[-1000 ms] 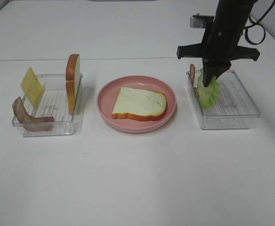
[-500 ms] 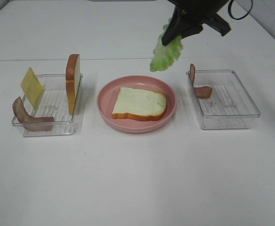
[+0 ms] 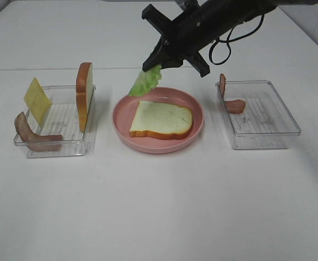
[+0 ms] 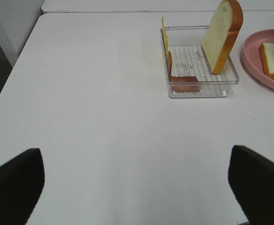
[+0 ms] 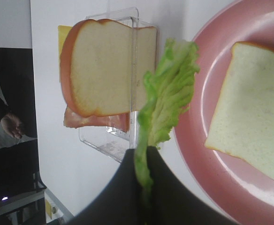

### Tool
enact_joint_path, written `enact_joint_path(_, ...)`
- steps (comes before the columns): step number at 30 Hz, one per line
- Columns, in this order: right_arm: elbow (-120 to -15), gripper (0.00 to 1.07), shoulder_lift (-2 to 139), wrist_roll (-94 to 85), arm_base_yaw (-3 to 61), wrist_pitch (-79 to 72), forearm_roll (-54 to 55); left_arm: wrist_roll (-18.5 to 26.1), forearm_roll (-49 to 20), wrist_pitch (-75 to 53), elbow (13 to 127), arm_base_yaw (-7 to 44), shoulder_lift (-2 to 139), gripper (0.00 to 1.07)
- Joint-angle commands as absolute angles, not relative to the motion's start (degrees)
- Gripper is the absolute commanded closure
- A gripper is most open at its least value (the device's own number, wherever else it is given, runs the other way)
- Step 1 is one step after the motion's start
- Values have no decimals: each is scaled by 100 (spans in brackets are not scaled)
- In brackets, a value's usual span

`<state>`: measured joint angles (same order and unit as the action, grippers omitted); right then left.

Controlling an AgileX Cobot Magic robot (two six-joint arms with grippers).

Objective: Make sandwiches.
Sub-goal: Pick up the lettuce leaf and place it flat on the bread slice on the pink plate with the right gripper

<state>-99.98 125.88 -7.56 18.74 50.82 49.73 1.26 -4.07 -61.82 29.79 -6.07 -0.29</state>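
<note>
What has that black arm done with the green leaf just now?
The right gripper, shut on the lettuce leaf, lifted it out of the right tray and carried it left; it now hangs by the far edge of the pink plate. The bread slice on the plate, the bacon in that tray and the left tray stayed put.

Bread, bacon, trays — 2 each; rest 1.
</note>
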Motion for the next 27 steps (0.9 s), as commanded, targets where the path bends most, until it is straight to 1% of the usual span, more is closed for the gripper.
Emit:
enact_joint_path(1,-10010,107,12851,-905,1874,5025,5243,126,-390,-6171,2968,-596,-143,4)
enact_joint_path(15,-10004,107,13447,-1008,1874,5025,5283,126,-384,-6171,2968,-596,-143,4)
enact_joint_path(19,-10010,107,13424,-900,1851,5019,4698,126,-384,-6171,2968,-596,-143,4)
enact_joint_path(20,-10010,107,13424,-900,1851,5019,4698,126,-384,-6171,2968,-596,-143,4)
enact_joint_path(22,-10010,107,13424,-642,1851,5019,4251,126,-384,-6171,2968,-596,-143,4)
enact_joint_path(27,-10010,107,13413,-401,1851,5019,3718,126,-384,-6171,2968,-596,-143,4)
